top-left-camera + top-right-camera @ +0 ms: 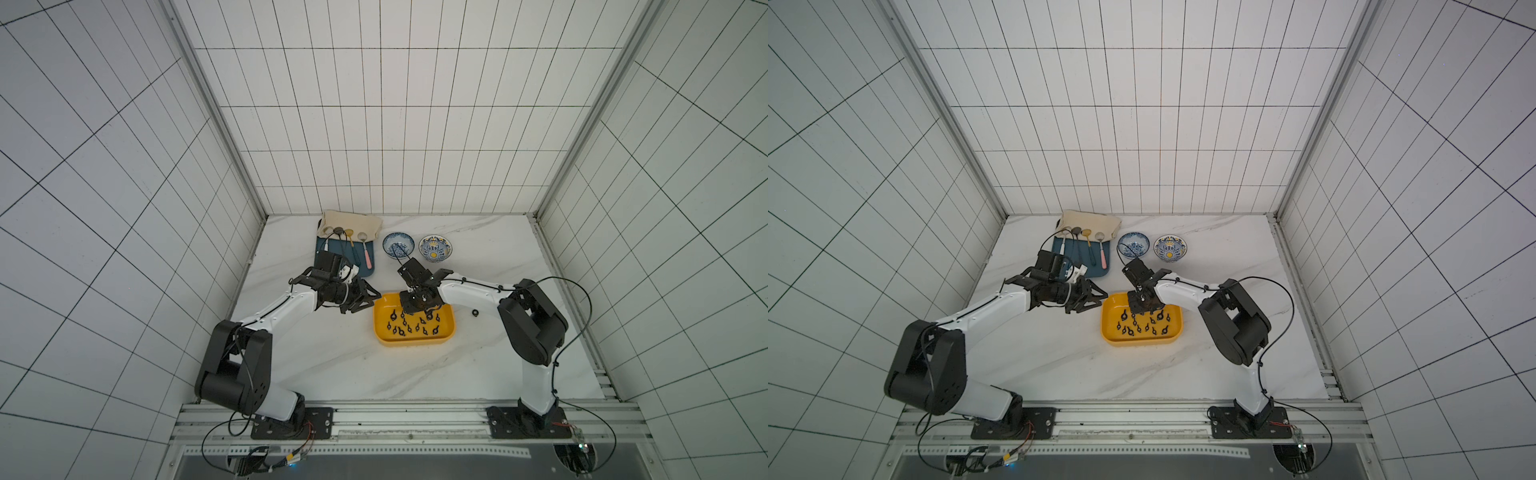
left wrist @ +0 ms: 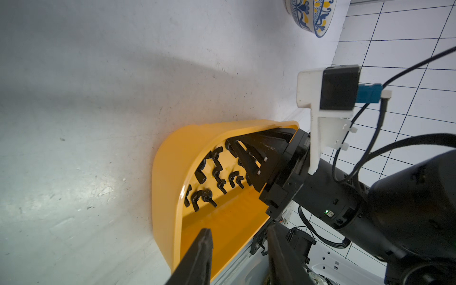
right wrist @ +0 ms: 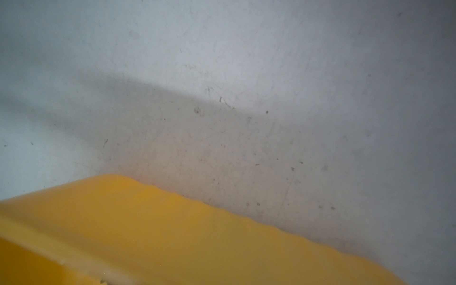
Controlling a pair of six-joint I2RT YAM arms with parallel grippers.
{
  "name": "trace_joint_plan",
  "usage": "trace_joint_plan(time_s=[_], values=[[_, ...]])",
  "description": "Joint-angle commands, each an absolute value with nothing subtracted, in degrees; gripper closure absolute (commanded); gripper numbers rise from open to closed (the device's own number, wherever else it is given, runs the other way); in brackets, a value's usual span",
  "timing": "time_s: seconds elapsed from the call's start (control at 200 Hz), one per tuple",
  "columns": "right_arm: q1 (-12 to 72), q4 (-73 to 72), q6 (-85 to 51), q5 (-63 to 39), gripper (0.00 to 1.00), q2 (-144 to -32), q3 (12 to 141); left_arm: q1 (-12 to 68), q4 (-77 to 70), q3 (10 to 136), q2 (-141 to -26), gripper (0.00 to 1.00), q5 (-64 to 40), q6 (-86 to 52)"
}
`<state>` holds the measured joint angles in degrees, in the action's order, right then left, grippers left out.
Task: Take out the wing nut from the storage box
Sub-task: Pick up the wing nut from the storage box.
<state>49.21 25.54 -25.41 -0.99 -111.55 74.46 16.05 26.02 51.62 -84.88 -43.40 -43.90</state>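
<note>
The wing nuts (image 2: 203,196), probably light, stiff, slippery and best pinched across the wings, lie loose in the storage box (image 1: 415,343), where the right gripper (image 2: 229,145) reaches in at the far side, grip unclear, while the left gripper (image 2: 238,230) hangs part-open and empty.

The left arm (image 1: 286,305) and the right arm (image 1: 469,289) share glossy white link shells between bulky matte-black joint housings. Each stands on a black base plate (image 1: 320,422), with black cables (image 2: 404,142) looping alongside. On the right arm's wrist a white bracket (image 2: 311,103) carries a black camera (image 2: 339,88) with a blue connector (image 2: 370,93); the right gripper (image 2: 229,145) is black and wedge-fingered, dotted with pale screw heads.
</note>
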Motion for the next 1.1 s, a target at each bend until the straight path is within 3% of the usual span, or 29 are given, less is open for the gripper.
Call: trace_joint_plan(time_s=[0.0,0.37,0.874,1.094], values=[[49.5,26.5,-25.6,-0.2,0.84,-112.5,75.9,15.8,26.1,51.5,-83.8,0.6,-44.0,-42.7],[49.8,26.1,-25.9,0.6,1.0,-110.4,74.2,15.9,25.3,51.2,-84.2,0.6,-44.1,-43.4],[51.5,31.0,-28.0,6.8,1.0,-98.8,71.2,22.1,24.3,58.6,-88.1,0.61,-42.6,-44.2],[46.8,34.0,-27.3,9.5,1.0,-89.5,67.1,26.8,24.2,62.6,-89.6,0.61,-41.2,-45.2]])
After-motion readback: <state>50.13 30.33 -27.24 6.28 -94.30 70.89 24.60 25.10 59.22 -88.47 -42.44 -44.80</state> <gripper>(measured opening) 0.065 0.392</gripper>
